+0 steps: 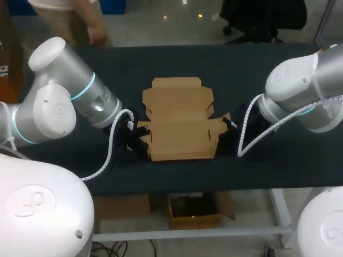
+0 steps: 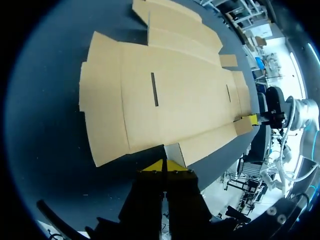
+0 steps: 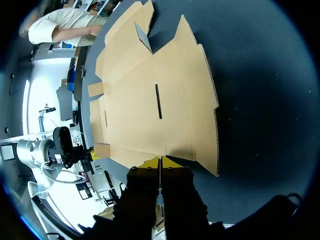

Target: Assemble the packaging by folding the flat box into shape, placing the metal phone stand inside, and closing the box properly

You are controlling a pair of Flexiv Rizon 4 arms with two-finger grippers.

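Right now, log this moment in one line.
box: flat | left gripper: shut, at box's edge | right gripper: shut, at opposite edge | phone stand: unseen

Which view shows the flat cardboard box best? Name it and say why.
Head view: the whole flat box lies in frame, outline undistorted. Both wrist views show it closer, slits visible, but warped and from one end.

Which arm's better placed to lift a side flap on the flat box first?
Neither, really. Both grippers sit at opposite side flaps of the flat cardboard box with fingers shut. The right gripper has its tips at the flap's edge; the left gripper has its tips right at its flap too.
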